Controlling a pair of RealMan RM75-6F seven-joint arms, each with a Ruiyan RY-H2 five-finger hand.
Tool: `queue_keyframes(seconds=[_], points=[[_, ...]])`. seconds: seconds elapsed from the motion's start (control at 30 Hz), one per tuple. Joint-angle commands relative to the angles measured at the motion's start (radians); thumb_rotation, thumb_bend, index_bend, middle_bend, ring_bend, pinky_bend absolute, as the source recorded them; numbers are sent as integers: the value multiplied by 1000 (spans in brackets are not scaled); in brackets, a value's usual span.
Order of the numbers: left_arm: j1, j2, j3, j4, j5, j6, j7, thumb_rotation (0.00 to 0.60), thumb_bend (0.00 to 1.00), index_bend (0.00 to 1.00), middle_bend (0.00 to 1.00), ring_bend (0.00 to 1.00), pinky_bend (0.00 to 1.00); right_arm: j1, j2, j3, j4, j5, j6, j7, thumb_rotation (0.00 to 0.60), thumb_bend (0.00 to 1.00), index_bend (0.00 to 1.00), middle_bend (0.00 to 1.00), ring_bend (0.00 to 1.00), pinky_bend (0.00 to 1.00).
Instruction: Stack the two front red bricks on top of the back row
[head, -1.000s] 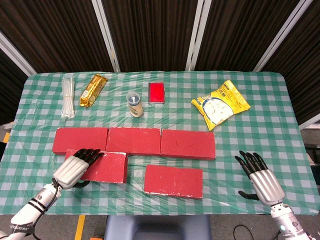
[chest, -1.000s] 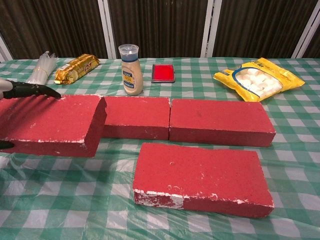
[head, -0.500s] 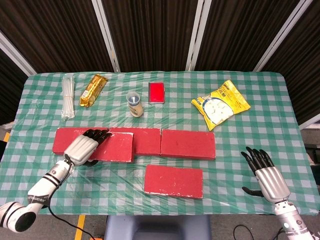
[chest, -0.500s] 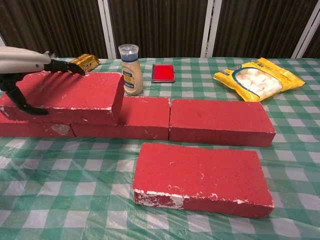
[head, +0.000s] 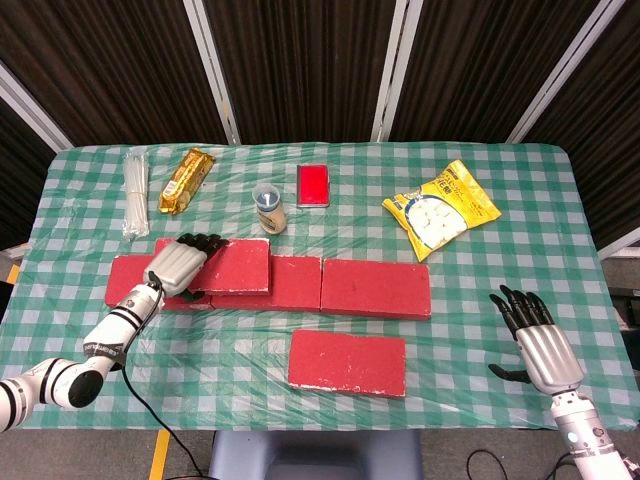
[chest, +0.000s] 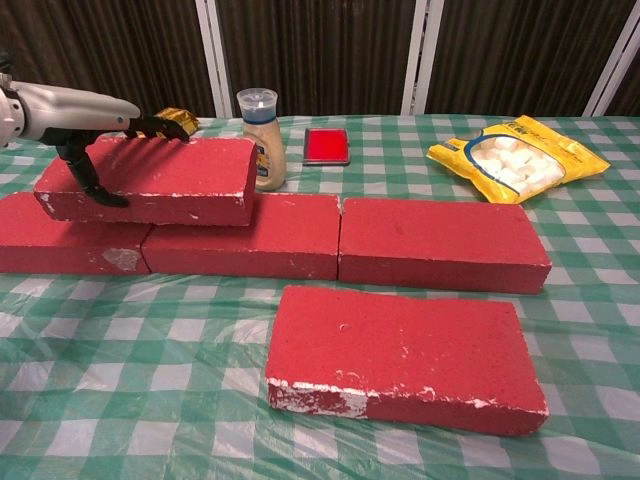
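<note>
My left hand (head: 180, 265) (chest: 85, 115) grips a red brick (head: 228, 267) (chest: 160, 180) by its left end and holds it over the back row, across the left brick (head: 128, 280) (chest: 55, 245) and the middle brick (head: 290, 280) (chest: 260, 235). Whether it rests on them or hovers just above, I cannot tell. The right back-row brick (head: 375, 288) (chest: 440, 243) is bare. A second loose red brick (head: 347, 362) (chest: 400, 355) lies flat at the front. At the table's right front my right hand (head: 535, 340) hangs open, holding nothing.
Behind the row stand a small jar (head: 269, 208) (chest: 260, 140), a red phone-sized case (head: 313, 185) (chest: 327, 145), a gold snack bar (head: 187, 180), white sticks (head: 134, 195) and a yellow marshmallow bag (head: 440, 208) (chest: 518, 155).
My left hand has lifted the left front brick off the table and carried it back and up over the back row. My right hand has drifted slightly right and toward the back edge.
</note>
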Motion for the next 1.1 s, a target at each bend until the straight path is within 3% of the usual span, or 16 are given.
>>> queue_keyframes(seconds=[0.03, 0.23, 0.73, 1.03, 1.1], points=[[-11, -7, 12, 9, -10, 5, 16, 600, 362, 0, 705, 801, 798, 0, 0, -1, -1, -1, 1, -2, 600, 65, 0, 0, 0, 0], [-21, -24, 29, 17, -28, 6, 12, 600, 360, 0, 704, 801, 673, 0, -3, -3, -1, -4, 1, -4, 600, 65, 0, 0, 0, 0], [-49, -32, 59, -9, -91, 25, 28, 600, 344, 0, 698, 785, 583, 1, 1, -4, -3, 0, 0, -1, 600, 65, 0, 0, 0, 0], [-79, -20, 86, -31, -162, 21, 57, 600, 324, 0, 491, 538, 464, 4, -1, -2, 1, 12, -10, -2, 600, 65, 0, 0, 0, 0], [-82, -19, 88, -31, -166, 21, 55, 600, 326, 0, 417, 444, 440, 4, -2, -2, -1, 10, -9, -5, 600, 64, 0, 0, 0, 0]])
